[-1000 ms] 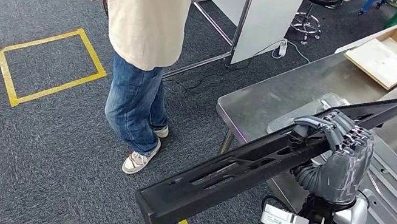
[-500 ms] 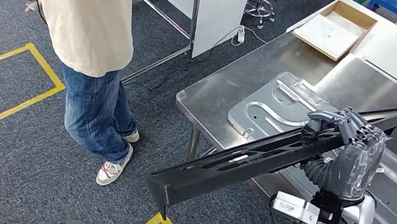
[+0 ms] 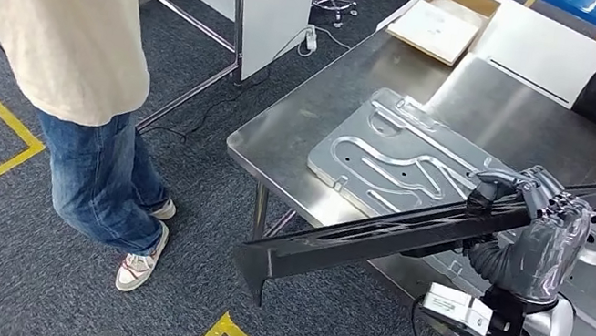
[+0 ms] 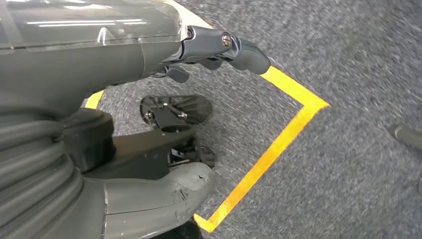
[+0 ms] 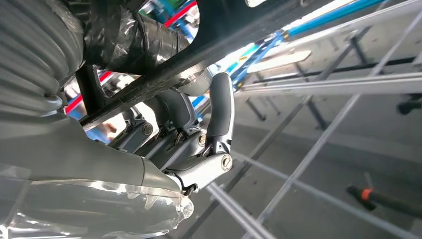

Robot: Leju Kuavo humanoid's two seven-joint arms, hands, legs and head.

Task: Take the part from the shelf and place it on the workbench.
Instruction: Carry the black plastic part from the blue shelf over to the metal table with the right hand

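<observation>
Right hand carrying the part over the tabletop edge

Right hand is gripping the long black part, fingers wrapped around it, holding it tilted above the steel tabletop with its far end overhanging the floor. Fetching looks done; lowering and letting go is what is left. Left hand is hanging, holding nothing, fingers loosely apart.

You've got bare steel on the workbench between the stamped metal panel and the cardboard box; a person crowds the aisle just beside it.
</observation>
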